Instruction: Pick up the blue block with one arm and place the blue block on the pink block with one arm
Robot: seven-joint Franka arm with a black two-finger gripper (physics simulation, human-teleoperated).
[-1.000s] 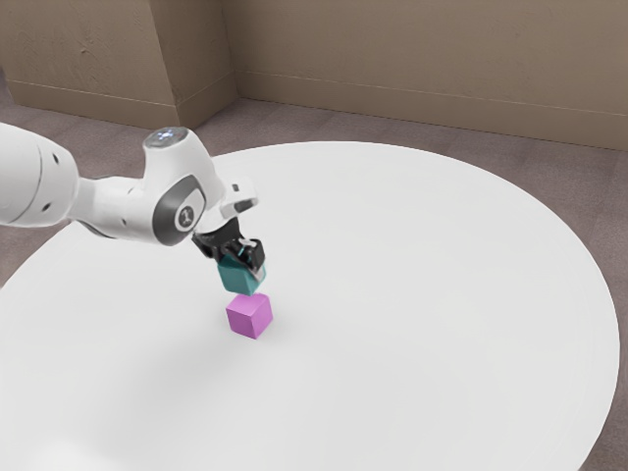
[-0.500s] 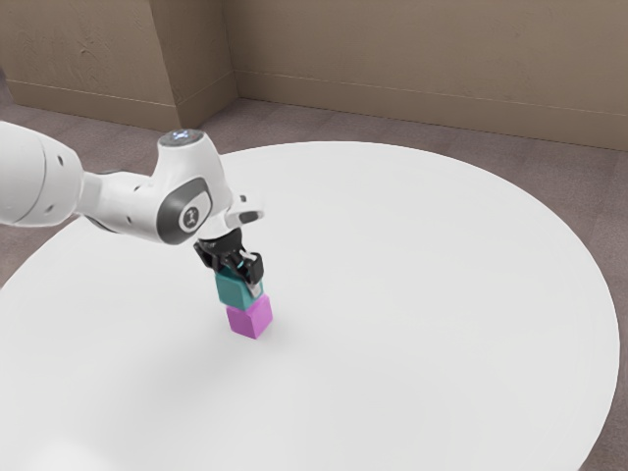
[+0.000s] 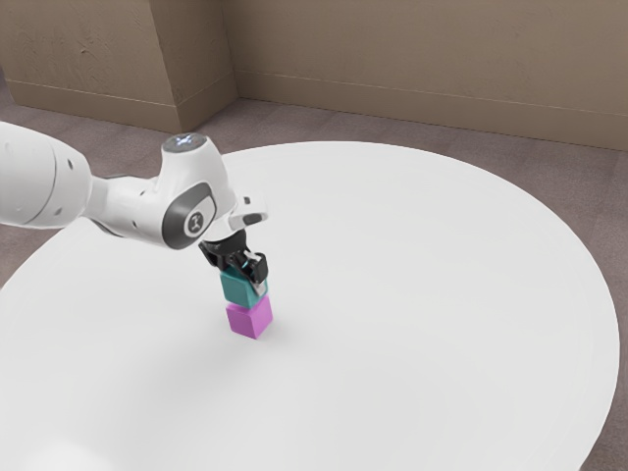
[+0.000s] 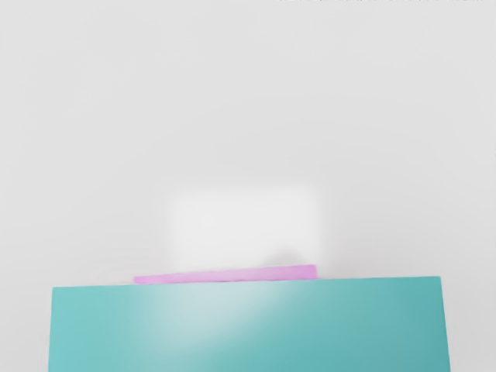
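A second ago the blue block point(image 3: 241, 287) hung tilted just above the pink block point(image 3: 249, 319); since then the arm has lowered it, and it now rests squarely on the pink one, face to face. The stack stands alone on the round white table point(image 3: 442, 294), toward the exterior view's left, with bare tabletop on every side. Brown floor point(image 3: 589, 186) and a beige wall point(image 3: 392, 49) lie beyond the table's far edge. The white arm point(image 3: 118, 206) comes in from the exterior view's left, elbow bent, wrist turned down over the stack. The black gripper point(image 3: 244, 269) points downward and its fingers clasp the blue block's upper part from two sides. In the wrist view the blue block lies just under the hand, a thin pink edge showing past it.
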